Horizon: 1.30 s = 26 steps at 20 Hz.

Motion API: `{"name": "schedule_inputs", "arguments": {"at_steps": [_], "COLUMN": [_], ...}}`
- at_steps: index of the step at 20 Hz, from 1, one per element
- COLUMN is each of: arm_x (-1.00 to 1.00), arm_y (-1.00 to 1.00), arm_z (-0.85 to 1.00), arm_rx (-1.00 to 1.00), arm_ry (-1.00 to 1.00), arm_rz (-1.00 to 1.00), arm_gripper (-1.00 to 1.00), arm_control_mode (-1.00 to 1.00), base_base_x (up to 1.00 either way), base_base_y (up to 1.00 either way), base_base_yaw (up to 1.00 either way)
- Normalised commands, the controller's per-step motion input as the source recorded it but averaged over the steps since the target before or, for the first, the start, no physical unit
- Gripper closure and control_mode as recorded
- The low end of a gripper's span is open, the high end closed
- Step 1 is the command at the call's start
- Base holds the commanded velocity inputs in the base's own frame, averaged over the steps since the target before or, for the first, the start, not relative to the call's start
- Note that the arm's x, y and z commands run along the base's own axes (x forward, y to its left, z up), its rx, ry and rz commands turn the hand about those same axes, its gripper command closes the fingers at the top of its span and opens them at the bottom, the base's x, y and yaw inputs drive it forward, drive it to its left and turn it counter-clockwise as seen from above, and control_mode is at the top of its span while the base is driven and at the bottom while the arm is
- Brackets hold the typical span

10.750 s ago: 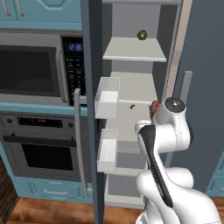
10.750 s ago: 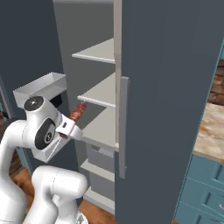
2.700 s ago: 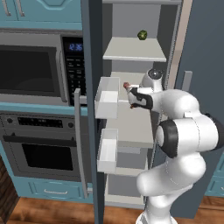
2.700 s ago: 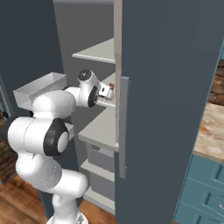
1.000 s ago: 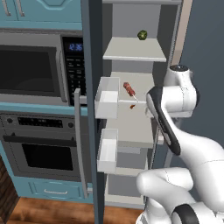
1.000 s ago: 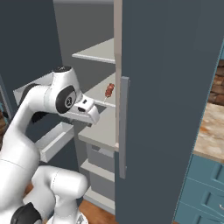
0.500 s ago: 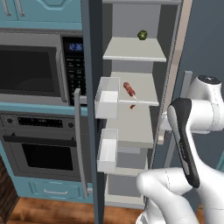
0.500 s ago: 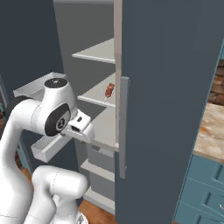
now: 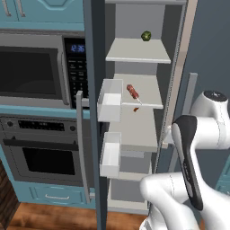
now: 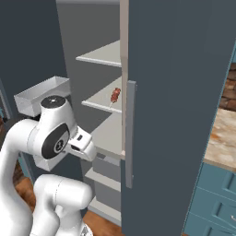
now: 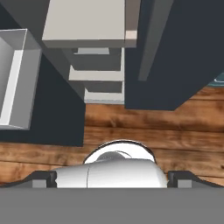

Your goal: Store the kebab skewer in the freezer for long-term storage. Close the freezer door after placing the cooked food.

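Observation:
The kebab skewer [image 9: 131,91] lies on the freezer's [image 9: 139,134] second pale shelf, a reddish speck on the shelf below it; in the right base view the skewer [image 10: 115,95] rests near that shelf's front. The freezer door [image 9: 92,134] stands wide open at the left, its white bins [image 9: 110,94] facing the shelves. My gripper [image 10: 87,150] hangs outside the compartment, below the skewer's shelf, pointing down. In the hand view the gripper [image 11: 112,178] has its fingertips [image 11: 43,178] far apart with nothing between them, above the wood floor.
A small round green item [image 9: 146,36] sits on the top shelf. The plain matching door [image 10: 175,92] with its grey handle [image 10: 130,133] is shut on the right. A microwave [image 9: 31,72] and an oven [image 9: 40,152] fill the wall left of the open door.
My arm has pulled back out of the freezer, swinging right and down. The skewer has been set down on the second shelf. The door has not moved.

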Motion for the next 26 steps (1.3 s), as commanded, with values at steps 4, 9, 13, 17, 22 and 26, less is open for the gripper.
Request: {"name": "schedule_inputs", "arguments": {"at_steps": [4,9,13,17,22,26], "arm_x": [-0.02,-0.06,0.00,0.00,0.00,0.00], "arm_y": [0.00,0.00,0.00,0.00,0.00,0.00], "arm_z": [0.00,-0.01,0.00,0.00,0.00,0.00], "arm_rx": [0.00,0.00,0.00,0.00,0.00,0.00], "arm_ry": [0.00,0.00,0.00,0.00,0.00,0.00], "arm_rz": [0.00,0.00,0.00,0.00,0.00,0.00], "arm_gripper": [-1.00,-1.00,-1.00,-1.00,-1.00,-1.00], "arm_control_mode": [-1.00,1.00,1.00,1.00,1.00,1.00], "base_base_x": [0.00,-0.42,-0.54,-0.52,-0.55,-0.17], "base_base_y": [0.00,0.00,0.04,0.13,0.28,0.70], "base_base_yaw": [0.00,-0.09,-0.21,-0.42,-0.44,-0.15]}}
